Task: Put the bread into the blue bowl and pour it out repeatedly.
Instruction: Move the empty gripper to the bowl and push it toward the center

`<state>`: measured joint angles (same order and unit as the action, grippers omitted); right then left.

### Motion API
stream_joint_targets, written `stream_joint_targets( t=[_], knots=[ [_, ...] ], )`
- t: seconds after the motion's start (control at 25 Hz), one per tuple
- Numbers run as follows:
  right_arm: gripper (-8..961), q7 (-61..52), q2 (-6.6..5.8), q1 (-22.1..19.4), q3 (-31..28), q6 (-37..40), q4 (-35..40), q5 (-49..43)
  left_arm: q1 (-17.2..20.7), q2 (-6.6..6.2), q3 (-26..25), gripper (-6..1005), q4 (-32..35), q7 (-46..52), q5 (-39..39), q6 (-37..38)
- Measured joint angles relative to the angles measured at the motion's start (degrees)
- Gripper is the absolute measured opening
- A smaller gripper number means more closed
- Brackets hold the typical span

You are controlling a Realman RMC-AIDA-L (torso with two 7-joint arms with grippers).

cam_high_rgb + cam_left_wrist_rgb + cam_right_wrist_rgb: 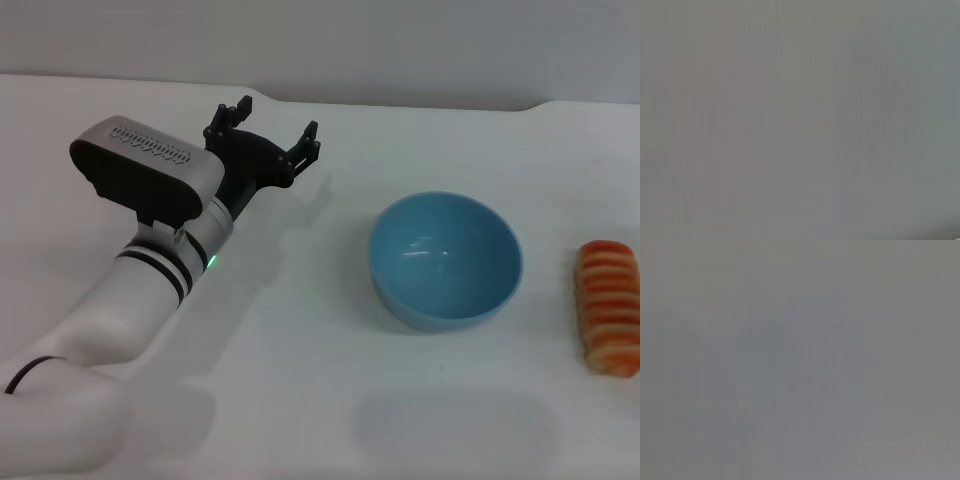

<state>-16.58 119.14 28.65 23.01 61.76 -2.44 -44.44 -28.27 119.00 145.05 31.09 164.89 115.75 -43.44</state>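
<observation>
Left pincer (pixel 268 128) released over bare table (pixel 300 380), well apart from empty blue bowl (pixel 446 260), bread (pixel 610 305) beyond.

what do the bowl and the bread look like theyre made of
The blue bowl: probably glazed ceramic or hard plastic, since its smooth inside shows bright glints. The bread: likely a moulded plastic or foam toy, with evenly painted orange and cream stripes and a matte surface.

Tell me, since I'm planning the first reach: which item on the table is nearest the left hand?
The blue bowl; the bread lies beyond it, farther from the open left hand.
</observation>
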Motion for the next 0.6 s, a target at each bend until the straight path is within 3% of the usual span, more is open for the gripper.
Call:
stream_joint_targets(
  t=[0.44,0.6],
  knots=[
    [711,0.41,-0.12,0.64,-0.12,-2.06,0.36,-0.10,-0.26,-0.10,-0.60,867,0.46,0.00,-0.15,0.31],
    [711,0.09,-0.18,0.58,0.05,-1.93,0.39,-0.12,1.42,-1.16,-5.20,868,7.44,0.00,-0.19,4.42]
  ],
)
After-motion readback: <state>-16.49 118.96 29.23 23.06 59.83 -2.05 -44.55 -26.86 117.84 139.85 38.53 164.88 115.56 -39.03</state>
